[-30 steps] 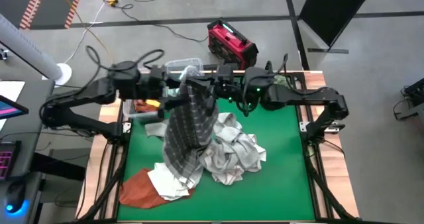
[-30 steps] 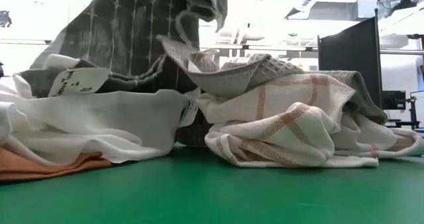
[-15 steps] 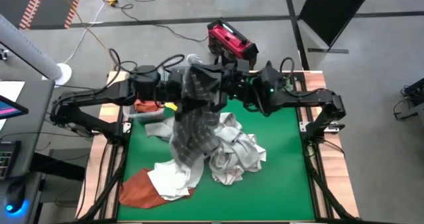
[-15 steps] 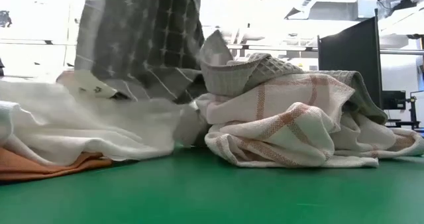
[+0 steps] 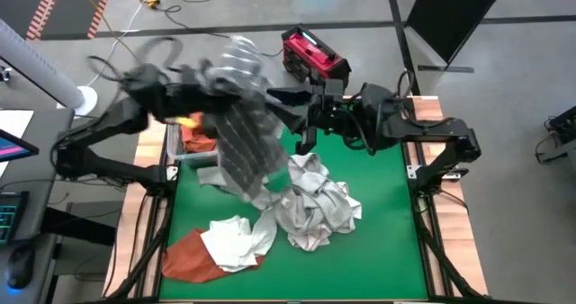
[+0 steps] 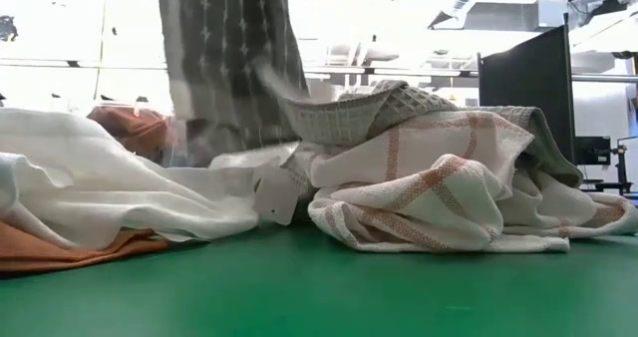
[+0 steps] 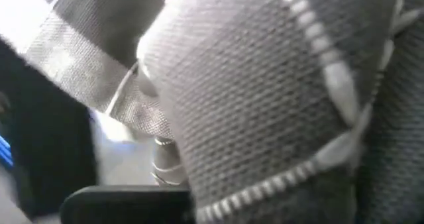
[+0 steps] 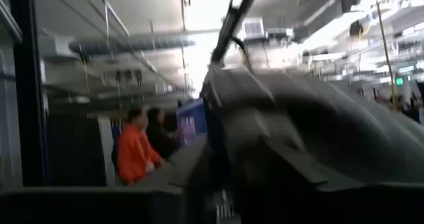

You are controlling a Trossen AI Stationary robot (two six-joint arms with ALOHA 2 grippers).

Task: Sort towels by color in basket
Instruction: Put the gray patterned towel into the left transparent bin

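**Left gripper lifts the dark grey checked towel above the far left part of the table**

The left gripper [image 5: 219, 77] is pressed together on the top of the dark grey checked towel [image 5: 241, 129] and holds it high over the far left part of the table [image 5: 378, 223]. The towel hangs down in a long strip, and its lower end reaches the pile in the middle of the green surface. In the left wrist view the grey weave with pale lines fills almost the whole picture.

The right gripper [image 5: 306, 140] is near the far edge of the table, just beside the hanging towel, and it holds nothing. I cannot tell how far its fingers are spread.

On the table, the light checked towels [image 5: 315, 205] lie in a heap near the middle. A white towel [image 5: 236, 241] lies toward the near left corner, partly on a rust-orange towel [image 5: 184, 257]. Another orange cloth [image 5: 200, 142] is in the basket [image 5: 173, 140] at the far left edge.

In the right wrist view, two persons [image 8: 142, 148] stand in the room, far behind.
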